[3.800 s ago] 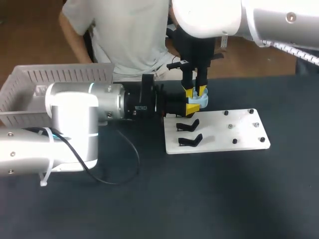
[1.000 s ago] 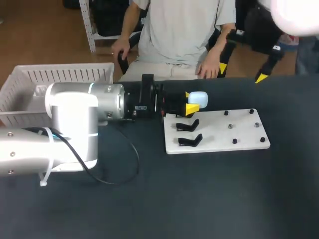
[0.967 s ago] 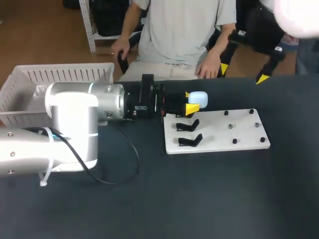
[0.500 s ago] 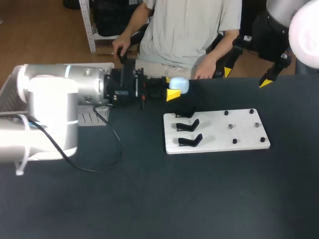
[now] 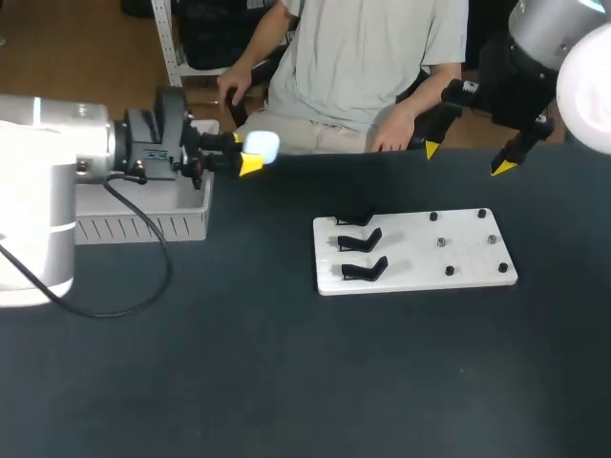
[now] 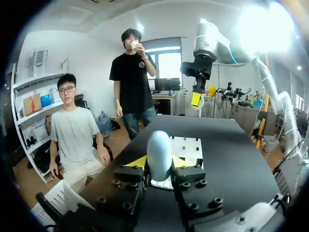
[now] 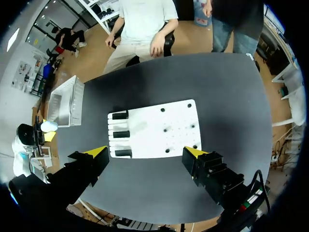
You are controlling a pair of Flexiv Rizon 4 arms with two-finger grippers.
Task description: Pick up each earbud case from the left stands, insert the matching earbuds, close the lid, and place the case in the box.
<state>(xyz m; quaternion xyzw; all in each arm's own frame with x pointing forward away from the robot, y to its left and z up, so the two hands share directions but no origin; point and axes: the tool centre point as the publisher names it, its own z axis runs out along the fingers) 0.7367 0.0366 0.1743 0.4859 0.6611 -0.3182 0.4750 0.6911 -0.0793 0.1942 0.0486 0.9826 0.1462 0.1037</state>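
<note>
A pale blue earbud case [image 5: 261, 145], lid down, sits between the yellow fingers of my left gripper [image 5: 254, 156], which is shut on it. It hangs in the air just right of the white basket [image 5: 143, 227], near the table's far edge. In the left wrist view the case [image 6: 160, 153] stands upright in the gripper [image 6: 160, 162]. Three black stands [image 5: 360, 244] line the left side of the white board [image 5: 420, 272], with nothing on them. My right gripper [image 5: 467, 157] is open, high above the table's far right; from it I see the board [image 7: 159, 126] below and the case [image 7: 48, 126] far off.
Several small black pegs [image 5: 465, 242] stand on the board's right half. The basket [image 7: 63, 100] lies at the table's far left corner. A seated person's hand [image 5: 389, 143] is at the far edge behind the board. Dark tabletop [image 5: 315, 382] stretches in front.
My left arm has swung left with the case, from beside the board's stands over to the basket's right side. The right gripper has opened from the case and is now high at the far right.
</note>
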